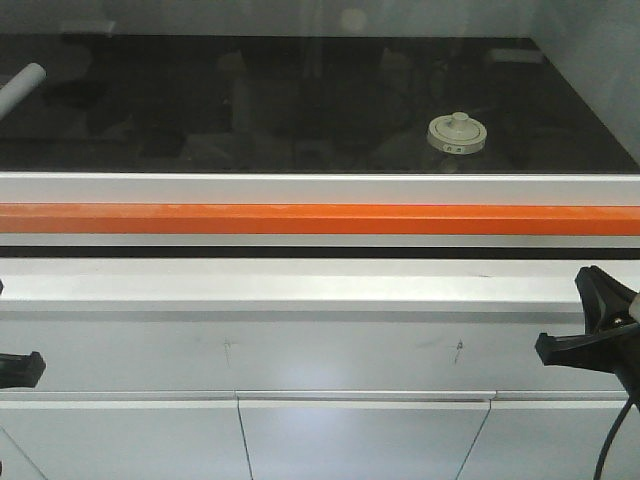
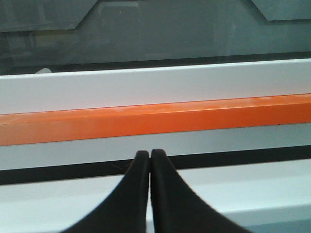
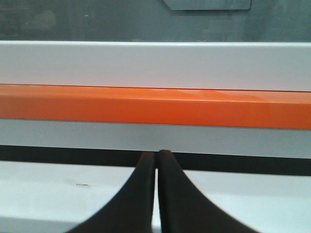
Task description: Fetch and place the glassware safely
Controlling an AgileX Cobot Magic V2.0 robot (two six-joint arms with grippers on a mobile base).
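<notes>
Behind an orange rail (image 1: 320,219), the dark table (image 1: 200,110) held the jar (image 1: 456,133) near its front edge, right of centre. Left claw (image 2: 148,153) and right claw (image 3: 157,153) sat pressed together, empty, well short of it. Best would be to open the right wide, clear the rail and approach level.

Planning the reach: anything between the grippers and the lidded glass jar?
Yes. A white frame with an orange bar runs full-width between the left gripper, the right gripper and the clear glass jar with cream lid, which seems behind reflective glass.
</notes>
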